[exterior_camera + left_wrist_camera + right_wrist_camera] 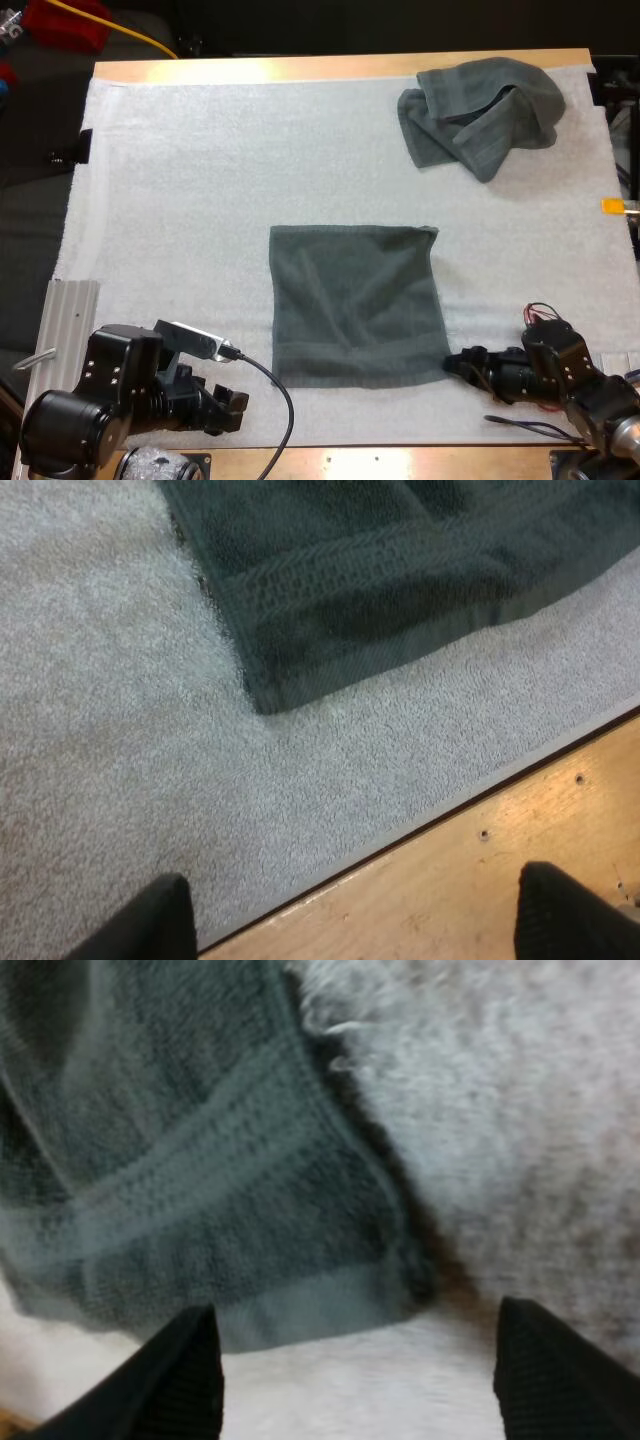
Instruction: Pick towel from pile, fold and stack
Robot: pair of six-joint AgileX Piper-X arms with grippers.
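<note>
A flat towel (355,305), dark grey-green, is seen spread open on the near middle of the white mat (190,190), and a crumpled towel (482,112) is seen at the mat's far right corner, well apart. The left gripper (228,408) is held spread and empty over the mat's near edge and the bare tabletop (520,860), near the flat towel's near left corner. The right gripper (460,365) is likewise spread with nothing pinched, low at the flat towel's near right corner.
</note>
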